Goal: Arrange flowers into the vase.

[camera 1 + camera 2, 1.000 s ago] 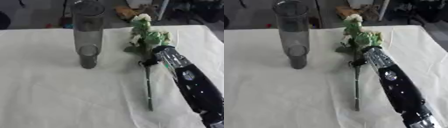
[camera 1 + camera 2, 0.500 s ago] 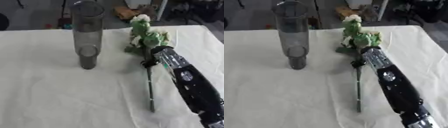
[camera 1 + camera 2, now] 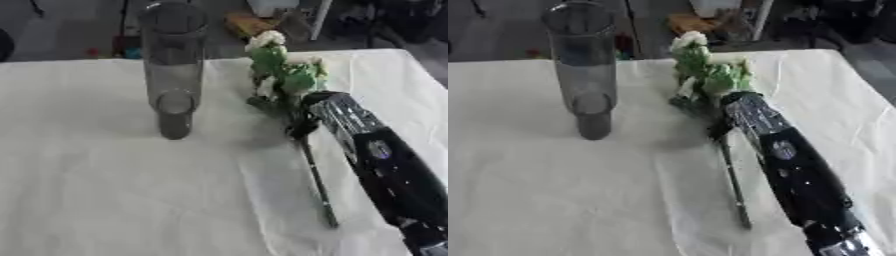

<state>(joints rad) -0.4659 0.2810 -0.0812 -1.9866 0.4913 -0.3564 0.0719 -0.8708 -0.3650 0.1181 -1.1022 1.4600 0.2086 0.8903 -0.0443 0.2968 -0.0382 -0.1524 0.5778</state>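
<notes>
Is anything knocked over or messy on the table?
Nothing is spilled or broken. The vase stands upright with no flower in it yet. The flower lies flat on the white tablecloth to the vase's right, its stem pointing toward the near edge, with the right hand over it. The cloth has a few creases.

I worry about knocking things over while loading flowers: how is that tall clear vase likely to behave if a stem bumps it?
The vase is tall and narrow on a small base, so it probably tips easily. It looks empty, so likely light. Standing on the cloth, it may slide little before toppling.
</notes>
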